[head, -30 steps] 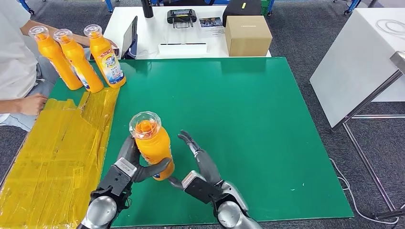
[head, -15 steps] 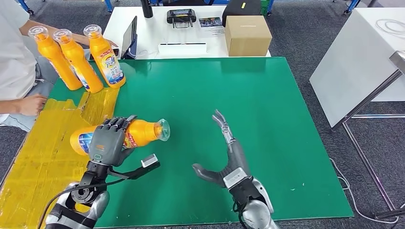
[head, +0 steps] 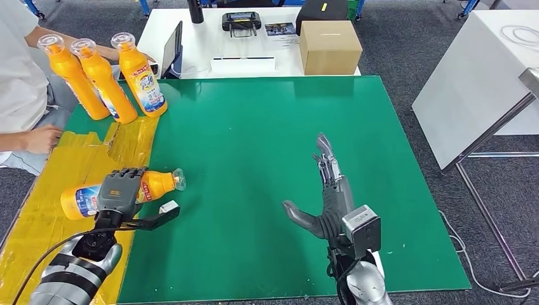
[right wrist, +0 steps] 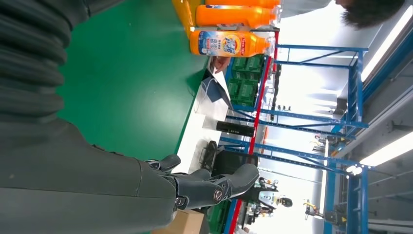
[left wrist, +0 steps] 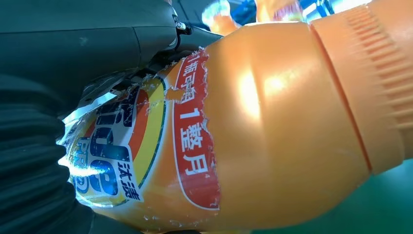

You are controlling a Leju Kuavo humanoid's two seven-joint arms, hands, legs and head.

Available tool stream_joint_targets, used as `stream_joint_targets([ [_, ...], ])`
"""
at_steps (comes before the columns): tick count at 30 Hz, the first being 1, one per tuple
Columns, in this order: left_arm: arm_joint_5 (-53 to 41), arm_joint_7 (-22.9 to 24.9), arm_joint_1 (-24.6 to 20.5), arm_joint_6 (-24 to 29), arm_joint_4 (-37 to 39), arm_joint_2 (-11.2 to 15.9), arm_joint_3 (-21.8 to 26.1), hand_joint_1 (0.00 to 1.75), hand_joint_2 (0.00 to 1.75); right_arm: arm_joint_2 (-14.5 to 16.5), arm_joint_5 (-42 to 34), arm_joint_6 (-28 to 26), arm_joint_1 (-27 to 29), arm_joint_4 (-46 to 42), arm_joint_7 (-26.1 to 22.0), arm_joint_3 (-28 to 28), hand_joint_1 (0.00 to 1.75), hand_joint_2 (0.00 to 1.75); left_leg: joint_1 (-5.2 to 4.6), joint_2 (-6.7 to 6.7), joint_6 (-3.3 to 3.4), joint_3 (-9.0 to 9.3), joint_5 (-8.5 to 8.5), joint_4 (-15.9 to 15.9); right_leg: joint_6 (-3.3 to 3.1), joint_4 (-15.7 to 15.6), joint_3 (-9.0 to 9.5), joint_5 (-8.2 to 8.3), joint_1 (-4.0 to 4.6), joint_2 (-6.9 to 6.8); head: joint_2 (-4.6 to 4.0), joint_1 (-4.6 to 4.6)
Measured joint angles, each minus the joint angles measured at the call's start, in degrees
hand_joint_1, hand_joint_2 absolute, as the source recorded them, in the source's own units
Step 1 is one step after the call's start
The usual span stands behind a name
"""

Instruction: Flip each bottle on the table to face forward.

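Note:
My left hand (head: 117, 194) grips an orange bottle (head: 82, 196) that lies tilted on its side over the yellow-taped left part of the table, clear cap pointing right toward the green mat (head: 267, 127). Up close, the same orange bottle (left wrist: 272, 122) shows its red, blue and yellow label against my left hand (left wrist: 58, 97). My right hand (head: 327, 190) hovers over the mat's right half, fingers spread, holding nothing; its fingers (right wrist: 209, 187) are apart. Three more orange bottles (head: 105, 79) stand upright at the table's far left corner, one bottle (right wrist: 229, 43) with its label showing.
A person (head: 22, 76) sits at the left, a hand (head: 41, 138) resting by the yellow tape (head: 57, 235). Behind the mat a white table (head: 248, 44) carries a cardboard box (head: 329, 46), a controller and a dark tablet. Another white table (head: 483, 76) stands to the right.
My left hand has tipped the bottle from upright onto its side and carried it left over the yellow tape. My right hand stayed open and moved up and a little to the right.

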Motion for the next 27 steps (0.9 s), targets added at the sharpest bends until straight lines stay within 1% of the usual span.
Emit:
stream_joint_targets([
  [4, 0.0, 0.2, -1.3, 0.2, 4.1, 0.0, 0.4, 1.75, 1.75, -0.1, 0.0, 0.0, 0.0, -0.3, 0.0, -0.2, 0.0, 1.75, 0.0, -0.01, 0.0, 0.0, 0.0, 0.0, 0.0, 0.0, 0.0, 0.0, 0.0, 0.0, 0.0, 0.0],
  [5, 0.2, 0.1, -1.8, 0.5, 5.3, 0.0, 0.6, 1.35, 1.75, -0.2, 0.0, 0.0, 0.0, -0.3, 0.0, -0.2, 0.0, 1.75, 0.0, -0.02, 0.0, 0.0, 0.0, 0.0, 0.0, 0.0, 0.01, 0.0, 0.0, -0.01, 0.0, 0.0],
  [8, 1.6, -1.4, -3.3, 2.4, 9.0, -0.1, 1.8, 0.04, 1.75, -0.3, 0.1, -0.1, 0.0, -0.3, 0.0, -0.2, 0.0, 1.75, 0.0, -0.03, 0.0, 0.06, 0.0, 0.0, 0.0, 0.0, 0.07, 0.0, 0.01, -0.01, 0.0, -0.02],
  [9, 2.0, -2.0, -3.7, 3.3, 10.2, -0.2, 2.4, 0.0, 1.75, -0.3, 0.1, -0.1, 0.0, -0.3, 0.0, -0.2, 0.0, 1.75, 0.0, -0.02, 0.0, 0.1, 0.0, 0.0, 0.0, 0.0, 0.09, 0.0, 0.01, 0.0, 0.0, -0.02],
  [16, 2.2, -3.4, -4.2, 9.7, 14.8, -1.8, 5.9, 0.0, 1.75, -0.7, 0.0, -0.3, -0.1, -0.3, 0.0, -0.2, 0.0, 1.75, 0.01, -0.02, 0.0, 0.23, 0.0, 0.0, 0.0, 0.0, 0.24, 0.0, 0.02, -0.01, 0.0, -0.01],
  [22, 2.3, -4.3, -4.1, 11.4, 15.7, -2.9, 8.1, 0.0, 1.75, -0.9, -0.4, -0.3, -0.1, -0.3, 0.1, -0.2, 0.0, 1.75, 0.01, -0.04, 0.0, 0.24, 0.0, 0.0, 0.0, 0.0, 0.29, 0.0, 0.01, -0.01, 0.0, -0.01],
  [27, 3.2, -6.0, -3.1, 13.2, 15.0, -3.7, 9.9, 0.0, 1.75, -1.1, -1.2, -0.3, -0.1, -0.3, 0.4, -0.2, 0.0, 1.75, 0.01, -0.03, 0.0, 0.25, 0.0, 0.0, 0.0, 0.0, 0.28, 0.0, 0.01, -0.01, 0.0, -0.02],
])
